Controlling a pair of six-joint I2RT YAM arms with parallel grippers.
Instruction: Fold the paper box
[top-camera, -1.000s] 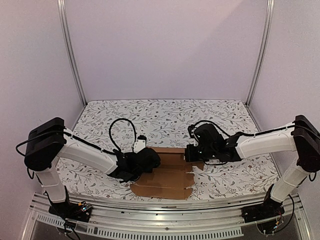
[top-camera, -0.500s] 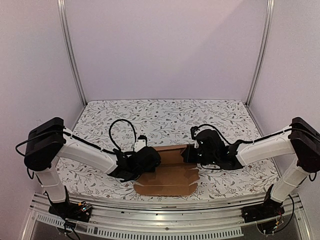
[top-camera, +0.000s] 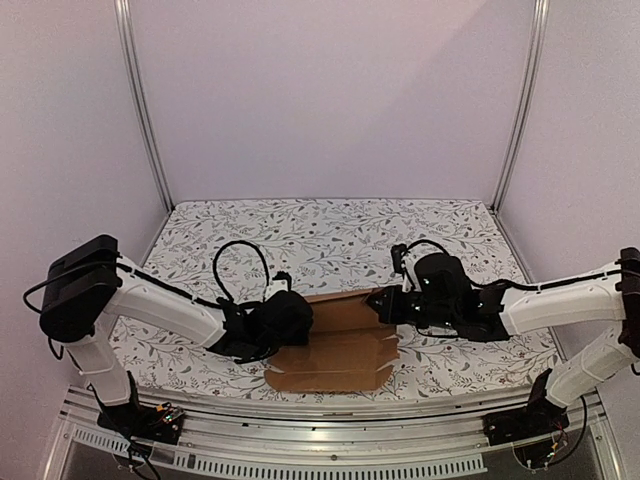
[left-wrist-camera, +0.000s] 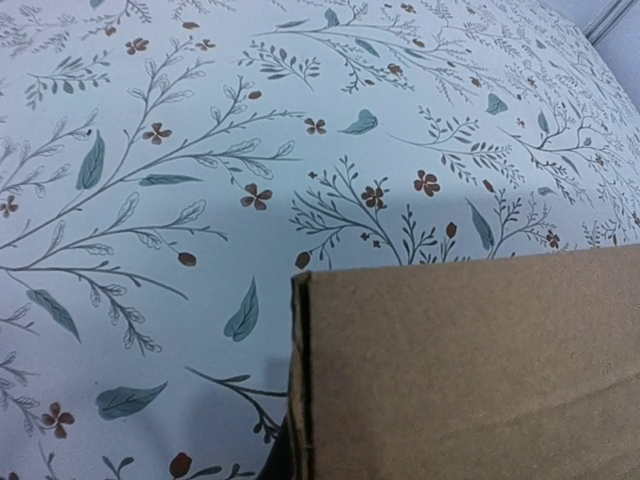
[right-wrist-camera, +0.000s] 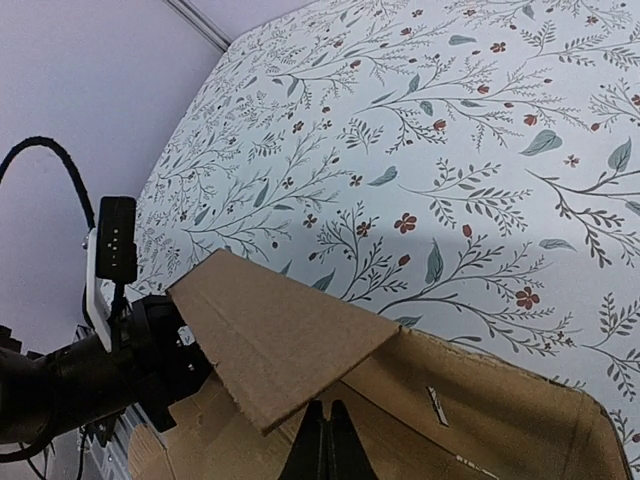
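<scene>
Paper box (top-camera: 335, 355): raised pointed flap (right-wrist-camera: 280, 345) plainest from right wrist view

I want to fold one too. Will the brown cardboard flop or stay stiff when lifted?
Probably stiff between creases: the paper box has a raised flap that stands flat. It likely hinges at its creases, and seems light: its edge looks thin.

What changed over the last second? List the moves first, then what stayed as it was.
The right arm rose a little, and the right pincer moved left over the far right corner of the paper box, where a flap stands raised. The box's near edge drew in and shifted slightly right. The left arm eased a little to the left. Unchanged: both pincers are shut, with the left pincer at the box's left edge.
</scene>
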